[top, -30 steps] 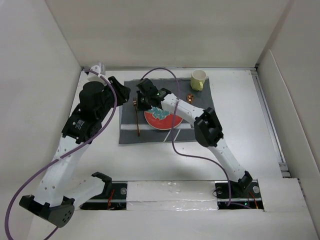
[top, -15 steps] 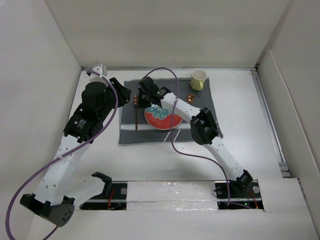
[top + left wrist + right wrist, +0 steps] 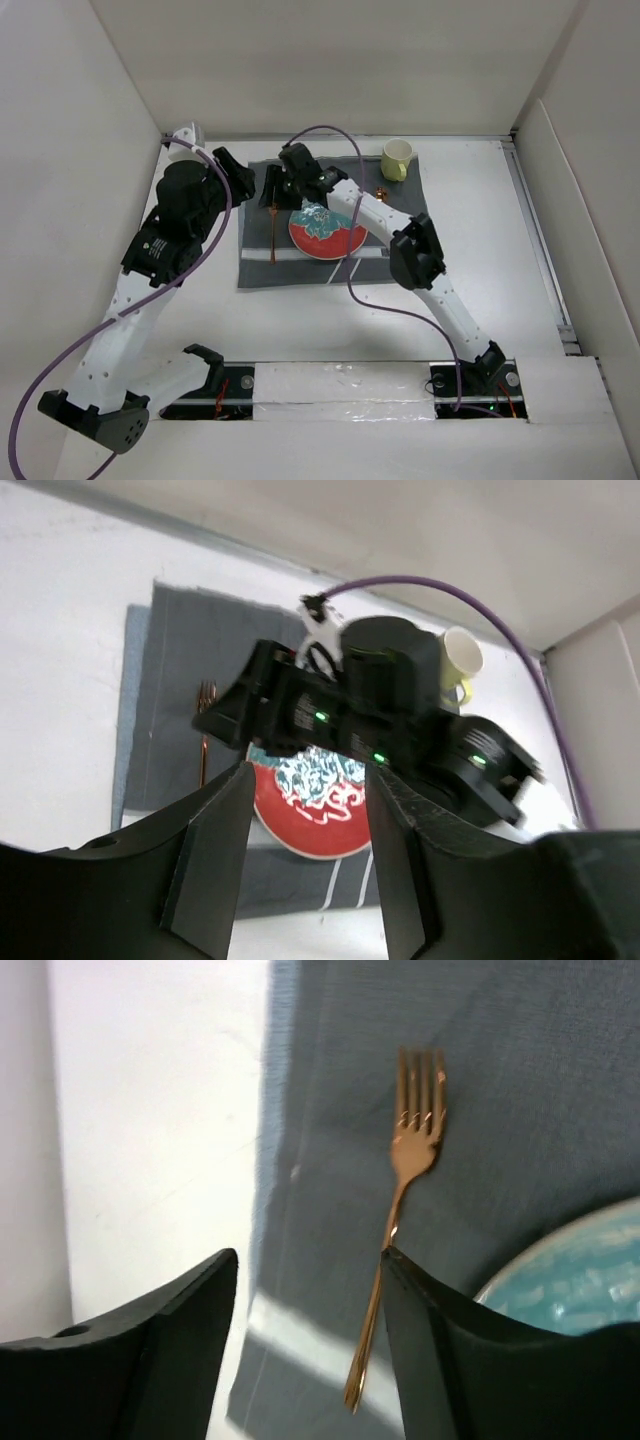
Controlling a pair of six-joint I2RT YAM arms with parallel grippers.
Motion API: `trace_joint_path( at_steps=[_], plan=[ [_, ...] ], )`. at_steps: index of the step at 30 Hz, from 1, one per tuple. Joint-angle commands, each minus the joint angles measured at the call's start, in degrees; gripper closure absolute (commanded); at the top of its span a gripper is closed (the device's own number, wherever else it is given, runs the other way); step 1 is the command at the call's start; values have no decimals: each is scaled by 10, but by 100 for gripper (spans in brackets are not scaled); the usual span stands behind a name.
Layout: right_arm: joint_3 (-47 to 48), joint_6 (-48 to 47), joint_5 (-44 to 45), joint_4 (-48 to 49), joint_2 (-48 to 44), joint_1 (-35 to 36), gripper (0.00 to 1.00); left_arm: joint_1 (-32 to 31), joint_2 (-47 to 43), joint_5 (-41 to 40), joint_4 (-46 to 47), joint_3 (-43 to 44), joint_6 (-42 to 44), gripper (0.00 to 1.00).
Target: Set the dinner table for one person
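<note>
On the white dinner table [image 3: 480, 260] lies a dark grey striped placemat [image 3: 400, 215]. A red plate with a teal pattern [image 3: 325, 232] rests on the mat. A copper fork [image 3: 274, 235] lies flat on the mat left of the plate, tines pointing away from me. My right gripper [image 3: 272, 188] hovers over the fork's tine end. In the right wrist view it [image 3: 310, 1260] is open, and the fork [image 3: 400, 1210] lies free on the cloth beside one finger. My left gripper [image 3: 240, 178] hangs open at the mat's far left corner; in its wrist view it [image 3: 310, 780] is empty above the plate [image 3: 315, 815].
A pale yellow mug [image 3: 397, 158] stands at the mat's far right corner, also seen as the mug [image 3: 462, 660] behind the right arm's wrist [image 3: 380, 700]. A small copper piece [image 3: 380, 193] lies on the mat near the mug. White walls close in on three sides.
My right gripper has opened and let go of the fork, which now lies on the mat. It drew back toward the far edge. My left gripper has opened wider.
</note>
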Motion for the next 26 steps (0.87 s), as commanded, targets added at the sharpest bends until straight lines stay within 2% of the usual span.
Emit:
trace_joint_path(
  at_steps=[1, 2, 3, 5, 7, 9, 10, 11, 12, 13, 17, 20, 23, 26],
  plan=[
    [-13, -39, -24, 27, -150, -4, 39, -3, -14, -37, 28, 48, 26, 55],
    [-28, -47, -26, 26, -174, -9, 37, -3, -16, -45, 30, 53, 27, 52],
    [-46, -68, -25, 26, -230, -9, 0, -3, -17, -49, 33, 58, 29, 50],
    [-108, -87, -15, 24, -293, -15, 0, -3, -17, -51, 33, 77, 40, 44],
    [-162, -113, 22, 28, -406, -32, 0, -3, -14, -58, 24, 102, 41, 42],
    [-269, -132, 37, 66, -493, -60, 0, -3, -14, -63, 18, 122, 52, 38],
    [-301, -135, 46, 77, -581, -71, 0, -3, -15, -74, 14, 143, 57, 36],
    [-362, -137, 58, 87, -625, -85, 0, 2, -16, -83, 11, 155, 65, 34],
    [-392, -138, 99, 98, -669, -99, 0, 3, -18, -91, 9, 166, 71, 33],
    [-415, -136, 116, 101, -747, -132, 0, 3, -24, -108, 6, 189, 74, 32],
    [-518, -126, 197, 94, -901, -223, 0, 3, -56, -147, 18, 204, 100, 29],
    [-569, -128, 201, 72, -950, -297, 0, 3, -81, -164, 27, 182, 103, 29],
    [-610, -126, 121, 40, -938, -347, 0, 3, -96, -146, 33, 115, 73, 29],
    [-618, -121, 89, 43, -929, -354, 0, 3, -89, -139, 21, 101, 55, 27]
  ],
)
